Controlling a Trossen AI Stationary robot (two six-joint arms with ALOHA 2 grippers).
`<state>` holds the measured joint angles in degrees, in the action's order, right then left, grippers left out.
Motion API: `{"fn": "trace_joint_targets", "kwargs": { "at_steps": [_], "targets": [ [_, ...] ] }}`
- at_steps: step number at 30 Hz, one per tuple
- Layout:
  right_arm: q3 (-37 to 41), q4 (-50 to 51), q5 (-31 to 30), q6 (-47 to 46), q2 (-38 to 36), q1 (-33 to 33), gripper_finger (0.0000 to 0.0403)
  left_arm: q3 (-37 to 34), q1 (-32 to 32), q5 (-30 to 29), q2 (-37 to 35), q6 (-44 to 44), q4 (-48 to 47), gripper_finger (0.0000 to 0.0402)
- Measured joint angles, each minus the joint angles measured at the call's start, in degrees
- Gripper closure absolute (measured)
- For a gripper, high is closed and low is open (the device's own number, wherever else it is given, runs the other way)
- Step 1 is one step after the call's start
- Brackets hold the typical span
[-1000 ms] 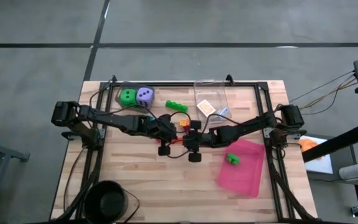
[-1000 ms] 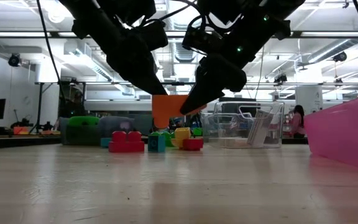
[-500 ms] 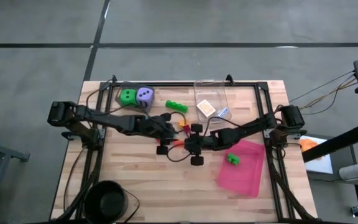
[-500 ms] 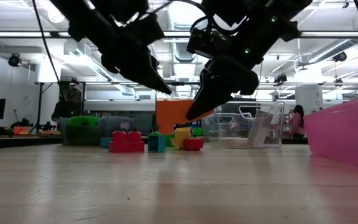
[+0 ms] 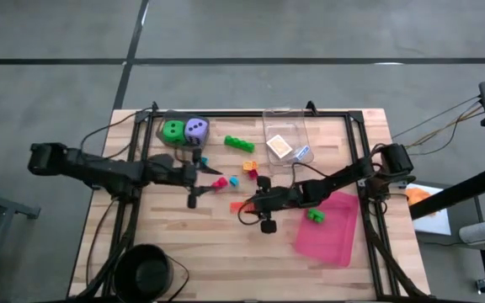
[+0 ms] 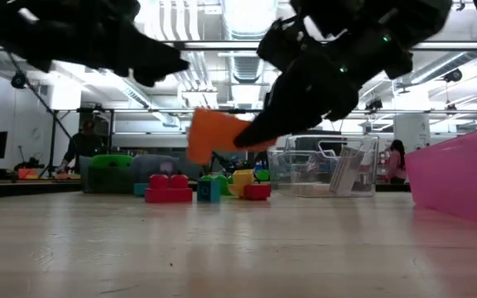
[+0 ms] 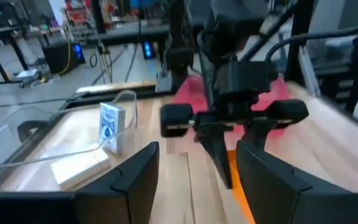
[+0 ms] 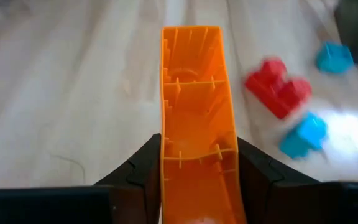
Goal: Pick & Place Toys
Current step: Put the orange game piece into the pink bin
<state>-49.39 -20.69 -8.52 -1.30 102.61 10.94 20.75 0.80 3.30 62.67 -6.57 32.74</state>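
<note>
My right gripper (image 5: 247,204) is shut on a long orange brick (image 8: 194,106) at mid-table, seen lifted in the low view (image 6: 214,136). My left gripper (image 7: 197,177) stands open with nothing between its fingers, just left of the loose bricks (image 5: 211,174). Red (image 5: 220,182), blue (image 5: 233,180) and yellow (image 5: 248,167) bricks lie on the table. A green brick (image 5: 238,143) lies farther back. The green die (image 5: 173,130) and purple die (image 5: 196,129) sit at the far left. One packet stands and one lies flat in the clear box. My right gripper pinches the orange brick's two long sides (image 8: 166,165) between its two fingers, at the brick's rear end. The fingers come from the table's right and lie along the brick, which sticks out ahead of them. Its hollow underside faces the wrist camera. It hangs tilted, clear of the table.
The pink tray (image 5: 335,240) lies at the near right with a green brick (image 5: 314,215) in it. The clear box (image 5: 297,126) stands at the far middle. A black round container (image 5: 146,271) sits at the near left corner. People show in the room behind.
My left gripper has opened, let go of the orange brick and drawn back toward the table's left edge. My right gripper keeps the brick and has moved toward the near edge; the brick has tipped from level to tilted.
</note>
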Motion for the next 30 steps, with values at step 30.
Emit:
{"fn": "trace_joint_targets", "kwargs": {
  "at_steps": [30],
  "targets": [
    [18.7,15.7,-15.4,-25.1,-31.8,18.2,0.0272,-10.0,0.0,-0.3,-13.8,3.2,-0.8,0.0187]
  ]
}}
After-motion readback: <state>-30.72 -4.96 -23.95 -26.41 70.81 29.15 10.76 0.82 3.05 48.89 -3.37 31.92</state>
